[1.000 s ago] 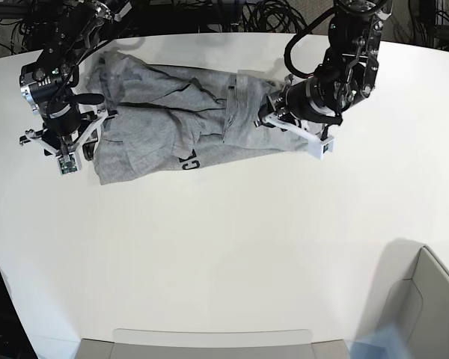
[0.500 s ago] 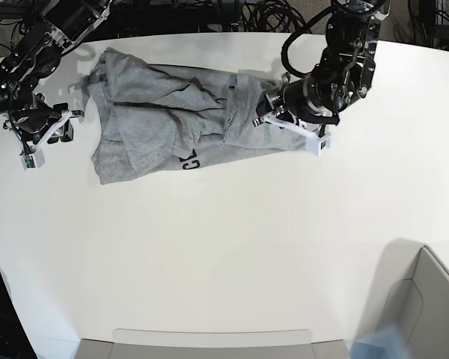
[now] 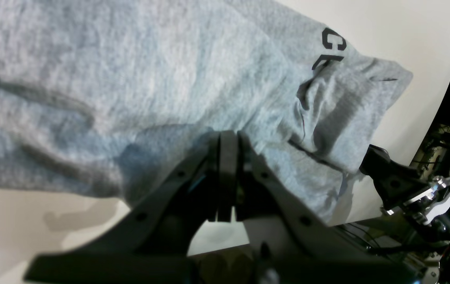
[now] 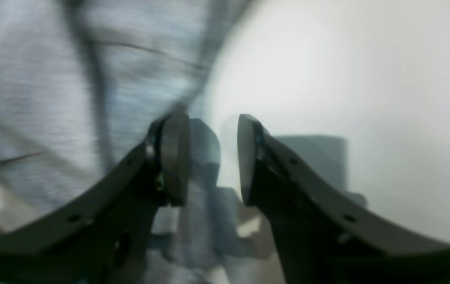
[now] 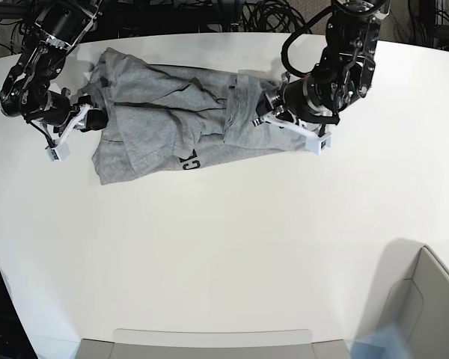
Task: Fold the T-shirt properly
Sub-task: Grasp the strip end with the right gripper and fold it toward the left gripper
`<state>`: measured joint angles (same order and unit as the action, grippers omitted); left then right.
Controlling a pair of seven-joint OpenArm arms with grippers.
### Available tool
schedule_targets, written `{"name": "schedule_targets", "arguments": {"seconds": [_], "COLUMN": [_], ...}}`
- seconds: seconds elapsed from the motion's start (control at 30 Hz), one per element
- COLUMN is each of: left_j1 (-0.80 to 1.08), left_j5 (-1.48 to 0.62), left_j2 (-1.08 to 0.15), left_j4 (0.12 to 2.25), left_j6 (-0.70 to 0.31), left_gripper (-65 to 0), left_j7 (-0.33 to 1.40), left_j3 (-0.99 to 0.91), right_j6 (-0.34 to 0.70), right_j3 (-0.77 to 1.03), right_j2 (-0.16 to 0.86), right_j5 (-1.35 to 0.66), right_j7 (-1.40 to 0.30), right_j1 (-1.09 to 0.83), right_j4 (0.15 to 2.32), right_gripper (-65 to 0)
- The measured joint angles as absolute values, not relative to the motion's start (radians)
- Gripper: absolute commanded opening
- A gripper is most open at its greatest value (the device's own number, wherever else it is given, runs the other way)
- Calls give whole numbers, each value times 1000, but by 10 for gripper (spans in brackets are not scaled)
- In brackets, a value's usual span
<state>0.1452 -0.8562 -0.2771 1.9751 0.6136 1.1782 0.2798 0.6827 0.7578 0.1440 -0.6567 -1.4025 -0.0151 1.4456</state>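
Across the upper middle of the base frame the T-shirt (image 5: 179, 123) is lying rumpled, long axis left-right. Left gripper (image 5: 278, 112), fingers clenched, is above its right-hand end; right gripper (image 5: 78, 123), fingers parted and empty, is hovering just beside the left-hand edge.

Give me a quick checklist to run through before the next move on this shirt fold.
1. Left gripper clamped on the T-shirt: not ok, jaws shut with nothing between them.
2. Right gripper free: ok, jaws apart, nothing between them.
3. Right gripper lined up at the shirt's edge: cannot tell, wrist view blurred.
4. Shirt lying flat: not ok, bunched with overlapping folds.
5. Lettering hidden inside the fold: not ok, part shows at the near edge.
6. Shirt fully on the table: ok.
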Motion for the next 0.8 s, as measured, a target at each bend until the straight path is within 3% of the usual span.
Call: {"name": "schedule_targets", "arguments": {"seconds": [0.33, 0.8], "left_j1": [147, 144], "left_j5": [-856, -857], "left_j2": [-278, -277], "left_j4": [1975, 1966], "left_j6": [613, 614], "left_gripper": [-650, -650], "left_j7": [1179, 1179], "left_j3": [280, 281], "right_j6": [683, 682], "right_j3": [750, 753], "right_j2": [161, 141], "right_j5": [-770, -746], "right_j7": [-1382, -1262], "right_j1": [-4, -62], "right_j4": [1340, 1303], "right_gripper": [-443, -443]}}
